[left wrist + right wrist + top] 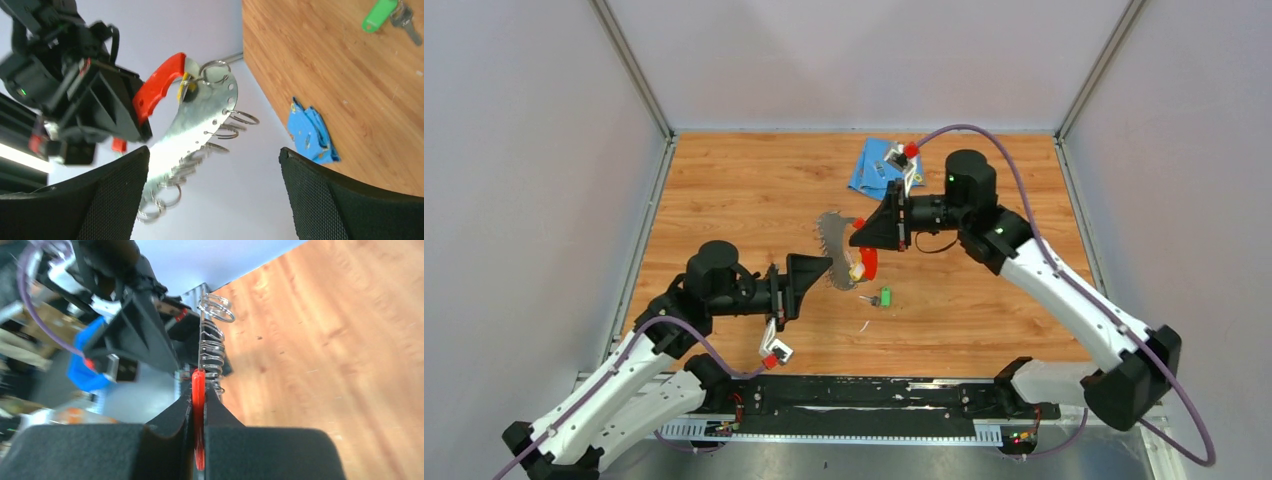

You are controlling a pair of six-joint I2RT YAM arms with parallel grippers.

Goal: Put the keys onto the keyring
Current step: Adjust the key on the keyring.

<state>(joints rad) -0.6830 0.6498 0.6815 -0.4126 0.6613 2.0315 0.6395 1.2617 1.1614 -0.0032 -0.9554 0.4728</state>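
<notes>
The keyring (831,240) is a silvery plate with several wire rings and a red strip (868,262), held above the table. My right gripper (856,236) is shut on the red strip (198,390), its jaws pressed flat against both sides. My left gripper (824,272) is open; the plate's lower end (165,150) lies beside its left finger (100,200), with a wide gap to the other finger. The yellow key (186,84) hangs at a ring by the red strip. The green key (884,297) lies on the table, also seen as the green key (380,14).
A folded blue cloth (879,168) lies at the back of the wooden table (744,200), and grey walls enclose the table on three sides. A small pale scrap (863,325) lies near the green key.
</notes>
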